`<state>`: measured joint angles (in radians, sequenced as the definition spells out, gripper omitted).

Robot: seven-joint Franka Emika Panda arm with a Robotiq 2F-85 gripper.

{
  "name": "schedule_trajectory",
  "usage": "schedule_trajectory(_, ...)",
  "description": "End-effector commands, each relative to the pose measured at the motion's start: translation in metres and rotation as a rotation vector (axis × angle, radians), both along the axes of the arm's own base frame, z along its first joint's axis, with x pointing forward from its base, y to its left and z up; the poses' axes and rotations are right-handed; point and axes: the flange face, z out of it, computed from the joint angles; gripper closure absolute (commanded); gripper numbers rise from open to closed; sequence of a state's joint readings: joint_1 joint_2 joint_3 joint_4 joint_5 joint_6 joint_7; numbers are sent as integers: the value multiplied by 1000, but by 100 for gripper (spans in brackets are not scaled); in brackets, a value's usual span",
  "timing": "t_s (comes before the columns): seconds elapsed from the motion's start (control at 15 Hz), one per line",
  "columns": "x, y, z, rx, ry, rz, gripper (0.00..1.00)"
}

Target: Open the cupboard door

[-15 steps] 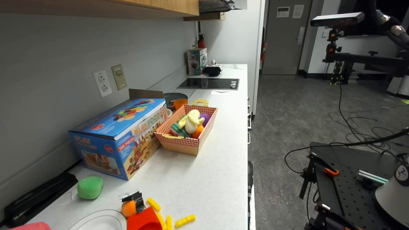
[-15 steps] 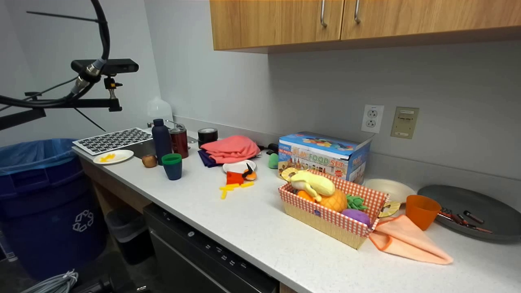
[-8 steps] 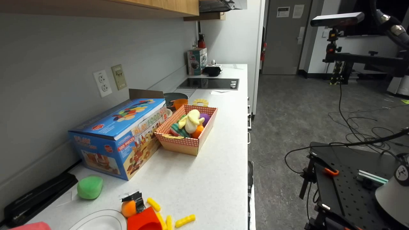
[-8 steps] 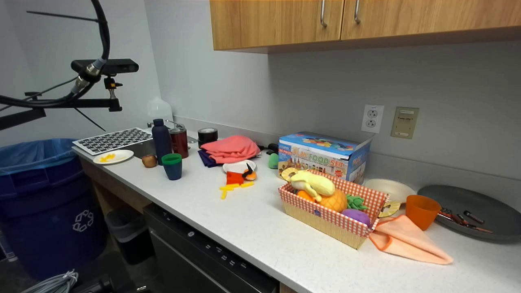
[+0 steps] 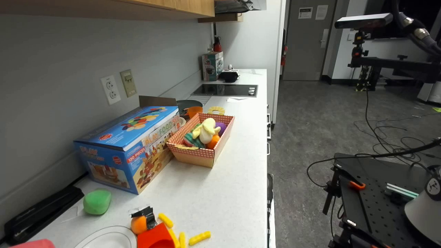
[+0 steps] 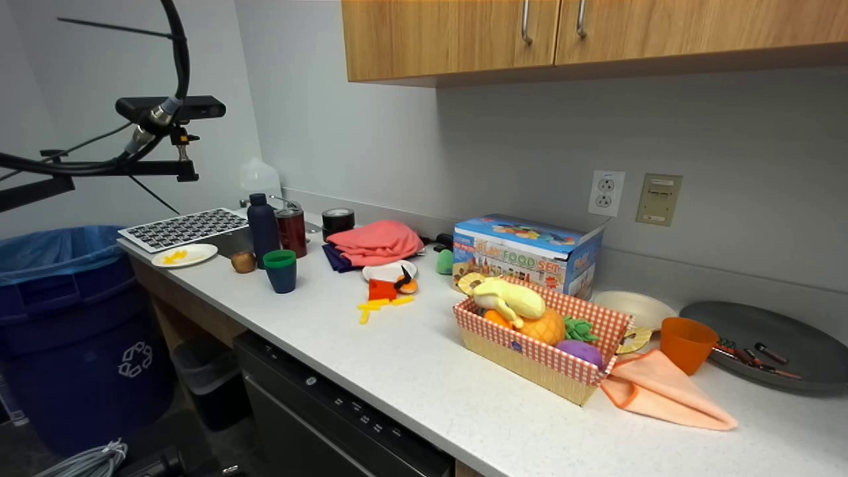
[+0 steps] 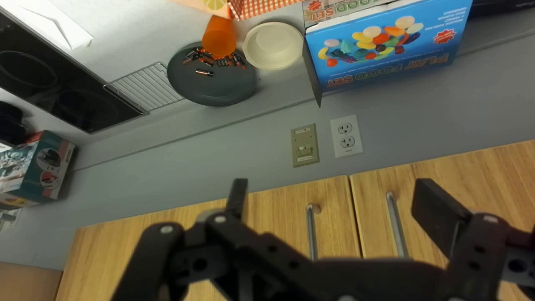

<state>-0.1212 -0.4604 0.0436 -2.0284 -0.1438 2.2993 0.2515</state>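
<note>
The overhead cupboard has two light tan wood doors, both shut. In the wrist view, which is upside down, one door (image 7: 281, 208) is left of the seam and the other door (image 7: 374, 217) is right of it. Each bears a metal bar handle, the left handle (image 7: 311, 230) and the right handle (image 7: 396, 221). My gripper (image 7: 332, 188) is open and empty. Its fingers are spread either side of both handles in the picture, apart from them. The doors also show in both exterior views (image 6: 450, 33) (image 5: 193, 6). The gripper is out of view in both exterior views.
Below the cupboard, the white countertop (image 6: 397, 358) holds a play food box (image 6: 523, 255), a checked basket (image 6: 530, 361), an orange cup (image 6: 688, 344) and a dark pan (image 6: 768, 338). A camera on a stand (image 6: 171, 107) and the arm's cable (image 6: 180, 59) are at one side.
The arm's cable has shifted slightly, to the right in an exterior view and to the left in an exterior view. The doors and the objects on the counter have not moved.
</note>
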Motion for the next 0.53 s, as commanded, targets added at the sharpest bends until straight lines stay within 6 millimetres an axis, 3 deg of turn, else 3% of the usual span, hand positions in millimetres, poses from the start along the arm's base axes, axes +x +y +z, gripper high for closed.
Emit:
schedule_trajectory(0.0,27,-17,12,-6,-28,-26,0)
schedule_trajectory(0.27,46,-16,21,-20,-46,-35,0)
schedule_trajectory(0.47,41,-16,14,-22,-31,-22,0)
